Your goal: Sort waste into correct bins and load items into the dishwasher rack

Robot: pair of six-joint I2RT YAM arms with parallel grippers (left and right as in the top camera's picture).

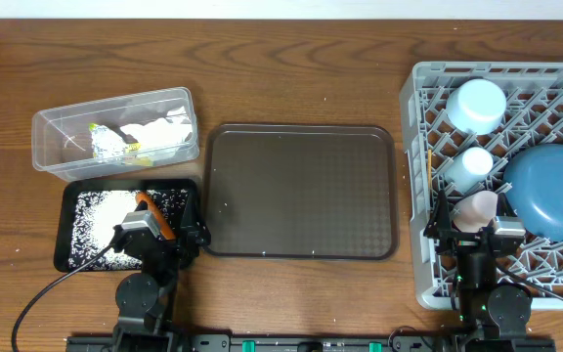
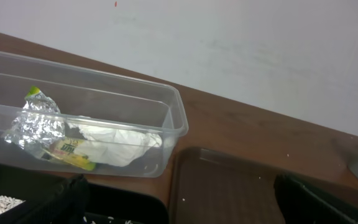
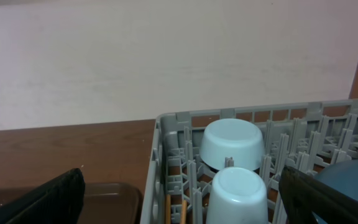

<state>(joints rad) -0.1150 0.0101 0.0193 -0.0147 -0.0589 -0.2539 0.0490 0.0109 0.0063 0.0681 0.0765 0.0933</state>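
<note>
Nearest, the left gripper (image 1: 159, 238) holds its fingers wide and empty at the near edge of the shallow black rectangular tray (image 1: 64, 210), with the small orange carrot (image 1: 150, 207) lying in the tray just ahead. The right gripper (image 1: 477, 235), equally wide and empty, sits just short of the small pink cup (image 1: 477, 208) in the grey plastic lattice rack (image 1: 409, 196). Farther off, the clear plastic tub (image 2: 166, 112) holds the silver foil ball (image 2: 33, 121) and crumpled white tissue (image 2: 120, 143), so I judge nothing is left to fetch.

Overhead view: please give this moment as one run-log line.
foil, tissue, wrapper: clear tub | rice, carrot: black tray | plate, bowl, cups: rack | left gripper: open | right gripper: open

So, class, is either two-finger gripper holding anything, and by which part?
Nothing is held: the left gripper and the right gripper both stand open and empty.
</note>
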